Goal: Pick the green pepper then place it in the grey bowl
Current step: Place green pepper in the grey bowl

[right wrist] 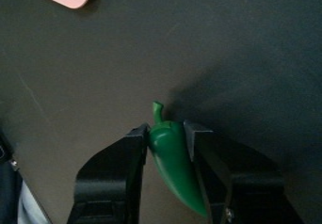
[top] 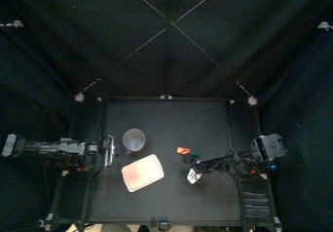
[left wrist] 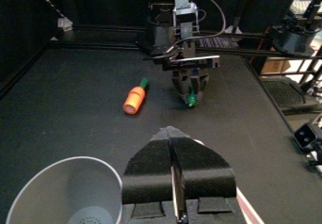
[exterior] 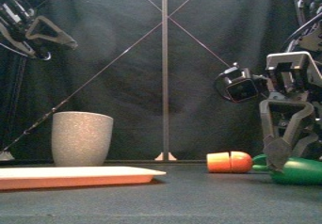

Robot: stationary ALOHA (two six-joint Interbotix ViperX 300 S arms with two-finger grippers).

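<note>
Jaws of the right gripper (right wrist: 168, 132) are seen closed against both flanks of the green pepper (right wrist: 174, 171), just below its stem, with no gap on either side. In the front view the pepper is seen low, at the level of the table (top: 169, 119), under that gripper. It is not lifted clear of the surface.

Read as a clock face on the top view, the gripper and pepper are placed at about 4 o'clock from the table's centre. A toy carrot (top: 184, 152) is found just beside them at 11 o'clock, apart from the pepper.

The grey cup (top: 134, 138) stands upright at 10 o'clock from the right gripper, well apart from it. In the left wrist view only its own pale floor is shown inside. A pink tray (top: 140, 174) lies flat at 9 o'clock from the gripper, near the cup at the cup's 6 o'clock; its top is seen bare.

Open black table is left between pepper and cup, with the carrot and the tray's corner near that line. The table's right edge lies near at 3 o'clock and the front edge further off at 6 o'clock.

The left gripper (left wrist: 172, 138) is held beside the cup at its 8 o'clock, its jaws pressed together on nothing.
</note>
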